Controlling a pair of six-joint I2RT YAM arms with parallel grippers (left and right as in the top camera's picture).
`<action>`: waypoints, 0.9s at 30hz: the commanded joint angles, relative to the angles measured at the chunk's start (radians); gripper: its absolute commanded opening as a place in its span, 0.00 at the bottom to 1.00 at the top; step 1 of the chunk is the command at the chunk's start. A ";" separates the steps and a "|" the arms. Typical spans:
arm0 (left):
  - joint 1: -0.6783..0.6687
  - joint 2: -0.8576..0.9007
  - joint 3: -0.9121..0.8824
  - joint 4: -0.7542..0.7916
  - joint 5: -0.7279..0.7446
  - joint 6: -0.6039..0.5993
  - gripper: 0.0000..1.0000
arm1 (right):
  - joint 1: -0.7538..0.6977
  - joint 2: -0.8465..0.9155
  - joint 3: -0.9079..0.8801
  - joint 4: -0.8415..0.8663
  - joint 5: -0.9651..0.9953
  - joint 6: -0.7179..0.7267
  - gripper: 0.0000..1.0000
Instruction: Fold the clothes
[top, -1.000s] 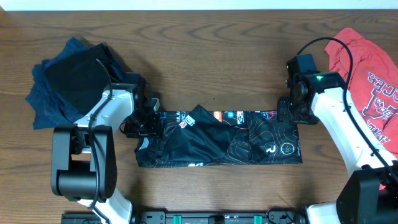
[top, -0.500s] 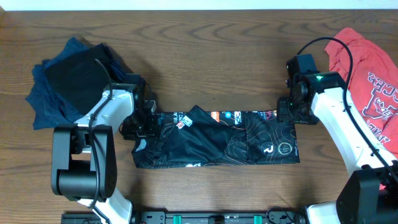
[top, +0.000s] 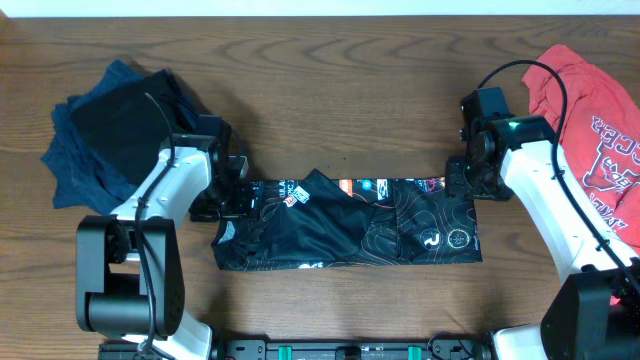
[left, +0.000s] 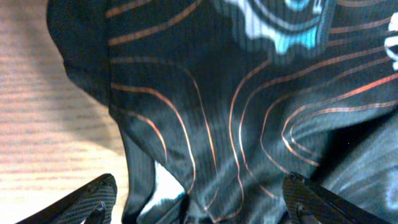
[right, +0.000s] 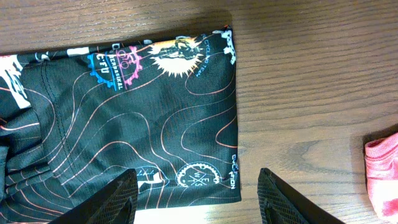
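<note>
The black jersey (top: 350, 225) with thin pale contour lines lies folded into a long strip across the middle of the table. My left gripper (top: 238, 195) is at its left end, low over the cloth. In the left wrist view its fingers (left: 199, 205) are spread wide with the jersey (left: 236, 106) between them. My right gripper (top: 463, 182) is at the jersey's far right corner. In the right wrist view its fingers (right: 199, 199) are open above the jersey's right edge (right: 155, 112), holding nothing.
A pile of dark blue clothes (top: 110, 130) lies at the back left, close to my left arm. A red T-shirt (top: 600, 120) with white lettering lies at the right edge and also shows in the right wrist view (right: 382, 168). The table (top: 350, 90) is brown wood.
The jersey has slid a little to the left and its left end has bunched slightly. My left arm has shifted a little left. The right arm has not moved.
</note>
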 joint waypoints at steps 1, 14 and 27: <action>0.006 0.009 -0.024 0.016 -0.001 -0.003 0.88 | -0.004 -0.005 0.010 -0.002 0.013 0.012 0.59; 0.006 0.046 -0.074 0.046 0.138 0.011 0.85 | -0.004 -0.005 0.010 -0.004 0.013 0.013 0.59; 0.008 0.044 -0.068 0.028 0.242 0.011 0.09 | -0.004 -0.005 0.010 -0.003 0.013 0.013 0.59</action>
